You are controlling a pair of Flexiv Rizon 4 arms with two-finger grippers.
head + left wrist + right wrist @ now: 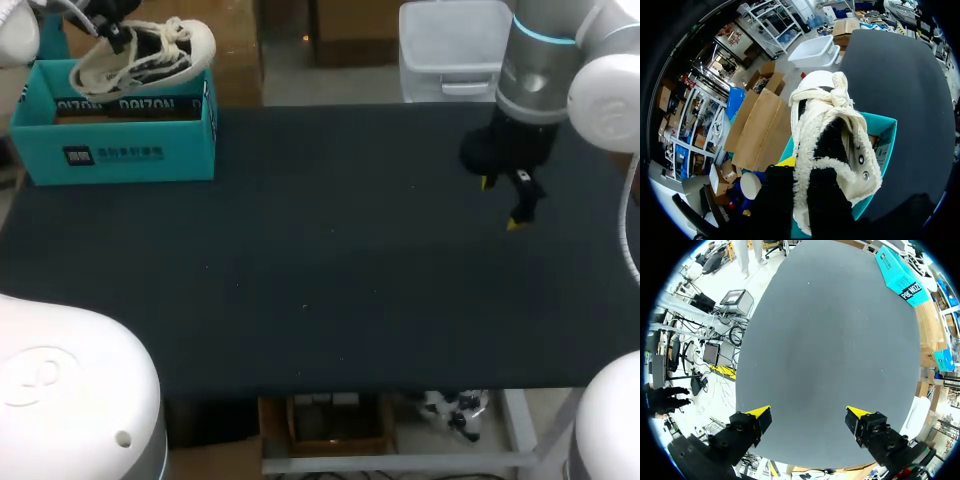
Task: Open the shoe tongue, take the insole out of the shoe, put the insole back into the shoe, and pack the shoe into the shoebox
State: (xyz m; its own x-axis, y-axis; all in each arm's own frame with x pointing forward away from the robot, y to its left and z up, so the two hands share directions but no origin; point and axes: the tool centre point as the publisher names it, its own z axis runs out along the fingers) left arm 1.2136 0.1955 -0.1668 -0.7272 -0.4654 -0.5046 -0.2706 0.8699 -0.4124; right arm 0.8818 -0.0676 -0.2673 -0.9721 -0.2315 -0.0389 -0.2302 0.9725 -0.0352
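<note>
— Where is the shoe (pixel 150 55)?
— At the far left corner of the table (pixel 330 270), in the air over the open teal shoebox (pixel 130 140). It is cream and black, tilted, with its toe pointing right. I cannot tell whether the sole touches the box rim

— What has hold of it?
— The left gripper (pixel 112 35). Its jaws are clamped on the heel end from both sides, and the wrist view shows the fleecy collar squeezed between the black fingers

— And the other arm?
— The right gripper (pixel 502 202) hangs over the far right part of the table, well apart from the box. Its jaws are spread wide, and only dark tabletop shows between the yellow tips
</note>
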